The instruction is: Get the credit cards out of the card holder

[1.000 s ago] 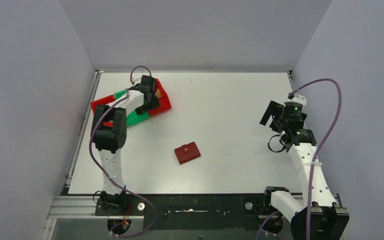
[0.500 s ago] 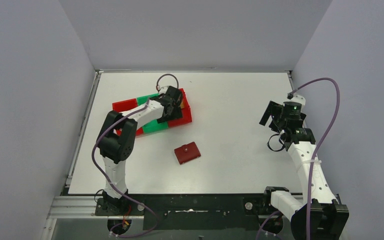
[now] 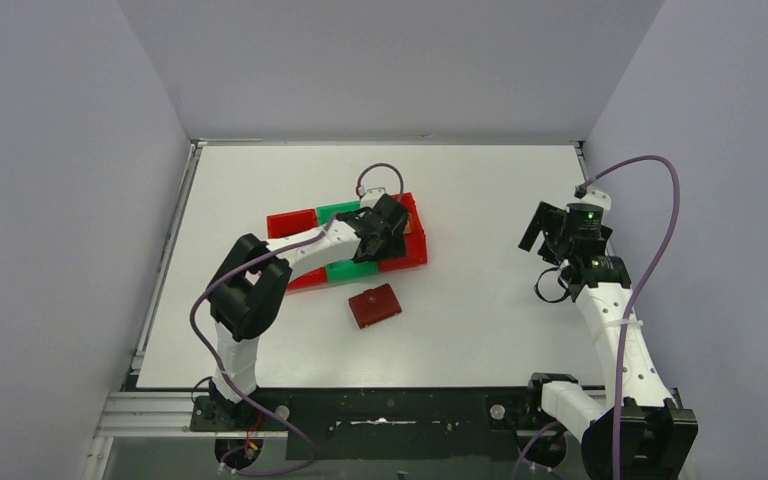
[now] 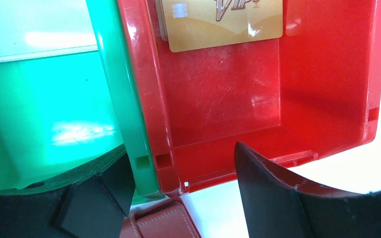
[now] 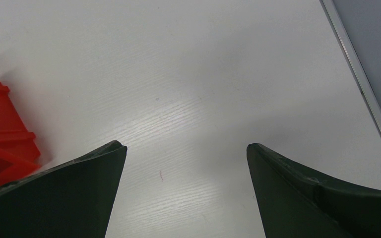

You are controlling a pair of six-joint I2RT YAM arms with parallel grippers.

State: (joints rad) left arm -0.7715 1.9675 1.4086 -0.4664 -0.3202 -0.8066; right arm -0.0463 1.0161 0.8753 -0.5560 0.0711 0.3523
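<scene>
Fingers (image 4: 278, 198) of my left gripper (image 3: 385, 225) stand apart, clamped on nothing. They straddle the joined walls of a green plastic bin (image 4: 39, 114) and a red plastic bin (image 4: 228, 94). One black finger sits low on the green side and the other on the red side, with a gap between it and the wall. These bins belong to a short row lying around the middle of the white table (image 3: 480, 180). A gold-tan rectangular plastic credit card (image 4: 223, 25) lies flat on the floor of the red bin, at its far end. The edge of a greyish card peeks out from under it.

The small dark red leather card holder (image 3: 374, 305) lies closed on the table, snap tab on top. It is just beside the near side of the bins, toward the table's near edge.

My right gripper (image 3: 550, 230) hangs near the right edge of the table, well apart from the holder. Its fingers (image 5: 69, 193) are spread wide over bare surface with nothing between them.
</scene>
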